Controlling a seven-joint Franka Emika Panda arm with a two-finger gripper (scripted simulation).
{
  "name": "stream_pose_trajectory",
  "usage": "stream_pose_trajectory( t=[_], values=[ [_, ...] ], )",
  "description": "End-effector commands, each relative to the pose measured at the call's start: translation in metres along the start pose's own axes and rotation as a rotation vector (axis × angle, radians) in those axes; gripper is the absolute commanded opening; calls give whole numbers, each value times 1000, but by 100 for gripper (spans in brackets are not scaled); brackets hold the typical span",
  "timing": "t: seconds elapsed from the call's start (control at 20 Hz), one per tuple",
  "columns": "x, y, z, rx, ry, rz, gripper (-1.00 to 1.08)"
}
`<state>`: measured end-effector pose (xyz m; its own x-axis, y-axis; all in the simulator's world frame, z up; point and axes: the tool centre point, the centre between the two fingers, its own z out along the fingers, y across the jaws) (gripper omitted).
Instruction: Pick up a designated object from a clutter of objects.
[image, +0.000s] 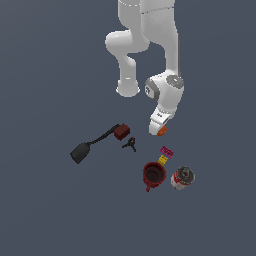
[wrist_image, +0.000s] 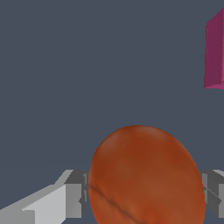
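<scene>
The gripper (image: 159, 130) was seen pointed downward, clamped on the orange ball (image: 161, 132), which protruded as a small orange patch below the white hand in the exterior view. In the wrist view, the orange ball (wrist_image: 146, 177) filled the space between the two grey fingers (wrist_image: 74, 192), each finger touching one side of it; this contact was not resolvable in the exterior view. Whether the ball rested on the grey floor (image: 45, 210) could not be determined from either view.

The remaining clutter was recorded mainly in the exterior view. The pink-yellow piece (image: 166, 154) was located nearest the ball; only its pink part (wrist_image: 214, 52) appeared in the wrist view. Beyond it were the red mug (image: 154, 175) and, beside the mug, the red-white can (image: 182, 177). Toward the exterior view's left lay the black clip (image: 129, 145), the dark red box (image: 122, 132) and the black corded tool (image: 82, 151).
</scene>
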<state>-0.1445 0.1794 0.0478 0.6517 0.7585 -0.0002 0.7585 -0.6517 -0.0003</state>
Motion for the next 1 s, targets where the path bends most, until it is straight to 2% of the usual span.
stream_pose_trajectory(
  t=[0.0,0.6,0.95],
  values=[
    [0,0,1,0,0,0,-100],
    [0,2,-2,-1,1,1,-100],
    [-4,15,-21,-1,1,0,-100]
  ],
)
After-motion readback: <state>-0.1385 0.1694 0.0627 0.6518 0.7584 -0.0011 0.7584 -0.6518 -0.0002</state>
